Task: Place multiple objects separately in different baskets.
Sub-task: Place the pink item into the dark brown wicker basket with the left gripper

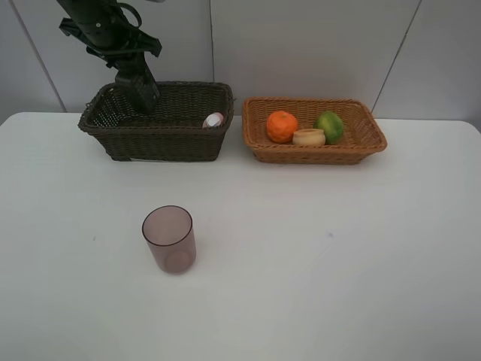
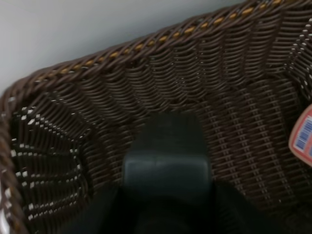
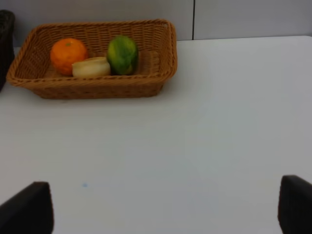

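inside the dark basket (image 1: 158,143), left pincer (image 2: 165,161) clamps the upright pump bottle (image 2: 167,146).

No readable words, brands or numbers anywhere, only a blue barcode patch on the pink label of the pink bottle (image 2: 302,136) lying inside the dark brown basket (image 2: 146,53), its bars too blurred to make out any digits

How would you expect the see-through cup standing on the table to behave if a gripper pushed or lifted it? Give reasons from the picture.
The cup stands upright, open end up, and looks taller than wide, so a push near its rim would probably tip it. Its round wall suggests it would then roll. It looks thin, translucent and empty, so it is likely light, and its smooth side may slip in a loose grip.
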Tool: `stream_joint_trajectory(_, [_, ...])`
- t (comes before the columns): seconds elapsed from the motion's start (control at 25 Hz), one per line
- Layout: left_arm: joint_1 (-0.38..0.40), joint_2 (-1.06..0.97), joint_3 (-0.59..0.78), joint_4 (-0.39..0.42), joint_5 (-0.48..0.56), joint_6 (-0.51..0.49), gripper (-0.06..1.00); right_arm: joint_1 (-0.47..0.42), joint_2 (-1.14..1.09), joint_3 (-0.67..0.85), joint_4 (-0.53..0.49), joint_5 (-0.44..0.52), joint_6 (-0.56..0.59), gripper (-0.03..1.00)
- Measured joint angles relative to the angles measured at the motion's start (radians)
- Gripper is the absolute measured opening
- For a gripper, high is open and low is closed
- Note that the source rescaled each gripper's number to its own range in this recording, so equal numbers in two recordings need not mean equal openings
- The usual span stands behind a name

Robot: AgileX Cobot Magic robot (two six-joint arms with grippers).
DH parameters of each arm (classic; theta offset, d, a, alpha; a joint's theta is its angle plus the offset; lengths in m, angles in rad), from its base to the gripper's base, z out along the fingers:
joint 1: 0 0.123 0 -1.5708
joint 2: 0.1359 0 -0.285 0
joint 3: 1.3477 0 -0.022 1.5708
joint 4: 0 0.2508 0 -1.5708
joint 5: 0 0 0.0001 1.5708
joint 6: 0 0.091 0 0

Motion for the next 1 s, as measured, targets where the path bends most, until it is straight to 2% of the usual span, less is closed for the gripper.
stream_joint_trajectory(0.44, [0.000, 0.136, 0.000, 0.000, -0.047, 0.000, 0.49, 0.000, 0.000, 0.000, 0.000, 0.000, 0.000, 1.00])
stream_joint_trajectory(0.84, [0.000, 0.141, 0.000, 0.000, -0.068, 0.003, 0.50, 0.000, 0.000, 0.000, 0.000, 0.000, 0.000, 1.00])
stream_joint_trajectory(0.88, [0.000, 0.141, 0.000, 0.000, -0.068, 0.003, 0.52, 0.000, 0.000, 0.000, 0.000, 0.000, 0.000, 1.00])
stream_joint_trajectory(0.92, [0.000, 0.141, 0.000, 0.000, -0.068, 0.003, 0.60, 0.000, 0.000, 0.000, 0.000, 0.000, 0.000, 1.00])
stream_joint_trajectory(1.0, [0.000, 0.141, -0.002, 0.000, -0.068, 0.002, 0.82, 0.000, 0.000, 0.000, 0.000, 0.000, 0.000, 1.00])
